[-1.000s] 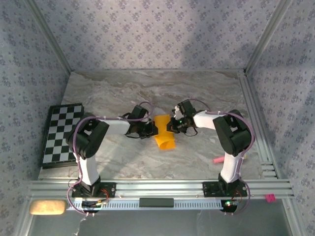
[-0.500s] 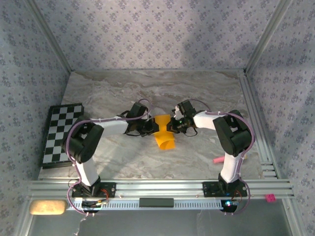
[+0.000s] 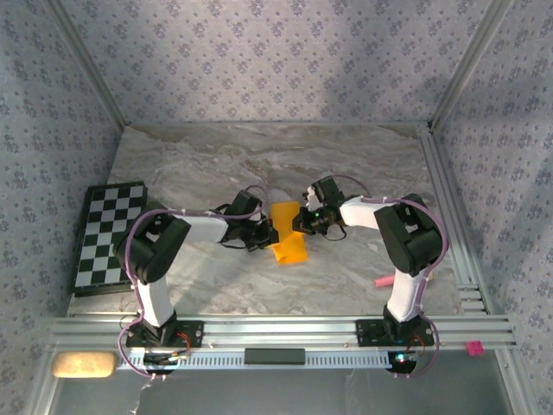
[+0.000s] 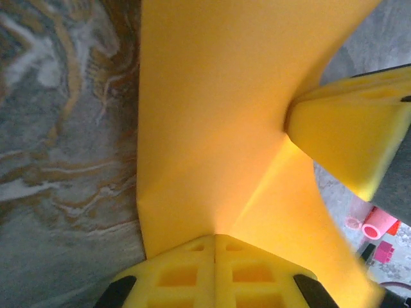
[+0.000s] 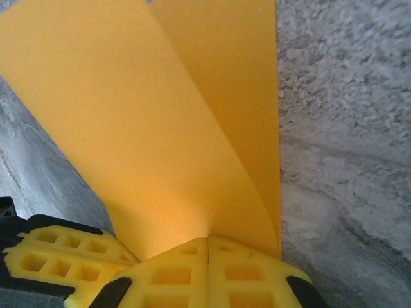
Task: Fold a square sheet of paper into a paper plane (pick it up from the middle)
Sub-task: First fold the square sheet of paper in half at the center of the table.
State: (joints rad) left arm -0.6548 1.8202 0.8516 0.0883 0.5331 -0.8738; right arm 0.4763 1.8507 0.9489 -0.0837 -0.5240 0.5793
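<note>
Top external is showing you the left gripper sitting a little further along the square sheet of paper than a second ago, while the right gripper is keeping its place on the opposite edge. Both claws are staying clamped on the sheet, their pads pressing together over it in each wrist view. The paper is lying between them on the middle of the marble table, two layers fanning out from the right pinch. I judge you are bringing the halves together for an early crease, with most folding still ahead.
</note>
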